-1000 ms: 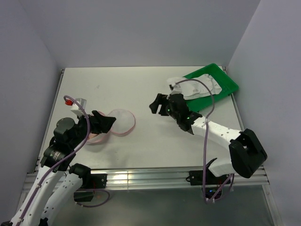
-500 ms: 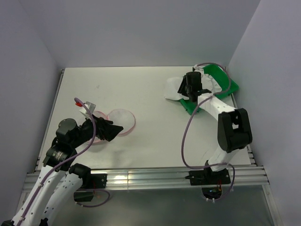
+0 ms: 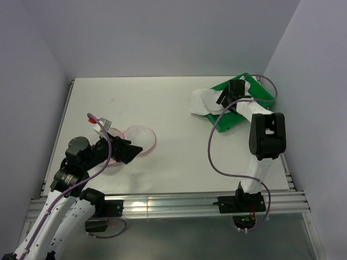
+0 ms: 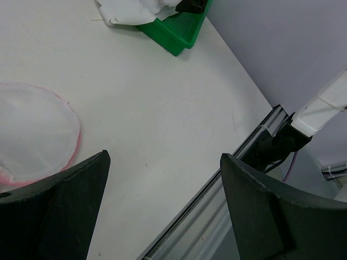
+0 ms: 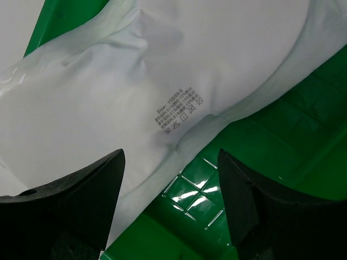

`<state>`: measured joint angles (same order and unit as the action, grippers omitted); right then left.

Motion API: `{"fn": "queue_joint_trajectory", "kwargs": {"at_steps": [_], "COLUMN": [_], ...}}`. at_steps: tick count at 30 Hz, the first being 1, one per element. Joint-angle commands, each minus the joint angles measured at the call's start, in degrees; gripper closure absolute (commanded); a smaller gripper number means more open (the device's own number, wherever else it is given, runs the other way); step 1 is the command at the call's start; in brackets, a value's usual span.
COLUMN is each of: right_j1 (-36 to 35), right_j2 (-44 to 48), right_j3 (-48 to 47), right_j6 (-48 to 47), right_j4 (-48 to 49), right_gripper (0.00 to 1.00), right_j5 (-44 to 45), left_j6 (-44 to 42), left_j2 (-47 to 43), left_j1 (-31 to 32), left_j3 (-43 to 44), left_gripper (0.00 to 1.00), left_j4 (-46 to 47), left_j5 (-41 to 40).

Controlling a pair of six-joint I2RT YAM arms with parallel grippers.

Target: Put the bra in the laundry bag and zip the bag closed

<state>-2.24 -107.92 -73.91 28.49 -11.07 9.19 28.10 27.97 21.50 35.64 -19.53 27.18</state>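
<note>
The right pincer (image 5: 171,157) is spread wide and pinching nothing. Its two dark fingers (image 5: 70,208) frame the white bra (image 5: 162,70) directly below. Only the right wrist view shows the small printed care label (image 5: 179,115) on the fabric and the glossy ribbed floor of the green tray (image 5: 271,135) beside it. It does not settle whether the fingertips touch the cloth. From above, the right pincer (image 3: 225,98) sits over the tray (image 3: 227,122) at the far right of the worktop (image 3: 179,162). The bra (image 3: 203,101) lies partly in the tray and spills over its left edge onto the worktop. The right arm is stretched almost straight out from its base toward the far edge.

The left pincer (image 4: 162,160) is also spread and empty. Its wrist view shows the laundry bag (image 4: 32,130) lying flat at the lower left, white mesh with a pink rim, beside the left finger. Farther off are the tray (image 4: 181,32) and the bra (image 4: 127,11). From above, the left pincer (image 3: 134,147) points right, high over the laundry bag (image 3: 142,138), which is well apart from the bra. The left arm is folded, elbow back near the front rail (image 3: 162,205).
</note>
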Motion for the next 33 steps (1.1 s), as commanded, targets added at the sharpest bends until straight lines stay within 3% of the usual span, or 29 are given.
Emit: {"fn": "queue_joint_trajectory", "kwargs": {"at_steps": [1, 9, 12, 15, 16, 18, 19, 20, 29, 33], "right_j1": [1.9, 6.5, 7.2, 7.3, 7.3, 7.3, 7.3, 7.3, 6.0, 4.1], "right_j2": [-2.4, -6.8, -6.6, -3.6, -2.8, -0.3, 0.7, 1.6, 19.0, 26.7], "right_j3": [-3.1, -1.9, 0.6, 5.0, 6.0, 8.2, 8.9, 9.5, 15.1, 14.8], "right_j6": [3.8, 9.8, 12.5, 13.2, 13.3, 12.7, 12.5, 12.2, 8.2, 9.5], "right_j4": [-0.2, 5.2, 10.3, 17.6, 20.2, 22.3, 24.8, 26.0, 35.8, 34.2], "right_gripper": [0.23, 0.22, 0.31, 0.49, 0.70, 0.83, 0.96, 1.00, 1.00, 1.00], "right_j5": [-5.3, -15.4, -17.2, -17.1, -16.7, -16.0, -15.9, -15.6, -22.6, -34.5], "left_j6": [-1.0, -0.9, -0.9, -0.9, -0.8, -0.8, -0.8, -0.8, -0.7, -0.6], "left_j2": [-0.1, 0.5, 0.9, 1.3, 1.3, 1.7, 1.8, 1.9, 2.4, 2.4], "left_j1": [-0.1, -0.1, -0.1, -0.1, -0.1, -0.2, -0.2, -0.3, -0.7, -0.9], "left_j3": [-0.1, 0.0, -0.1, -0.1, 0.0, 0.0, -0.1, 0.0, 0.1, 0.3], "left_gripper": [0.10, 0.10, 0.10, 0.10, 0.10, 0.10, 0.10, 0.10, 0.11, 0.11], "left_j4": [2.0, 1.9, 1.7, 1.8, 1.7, 1.6, 1.6, 1.6, 1.2, 1.1], "left_j5": [0.9, 0.0, -0.3, -0.8, -0.9, -1.2, -1.3, -1.4, -3.0, -4.0]}}
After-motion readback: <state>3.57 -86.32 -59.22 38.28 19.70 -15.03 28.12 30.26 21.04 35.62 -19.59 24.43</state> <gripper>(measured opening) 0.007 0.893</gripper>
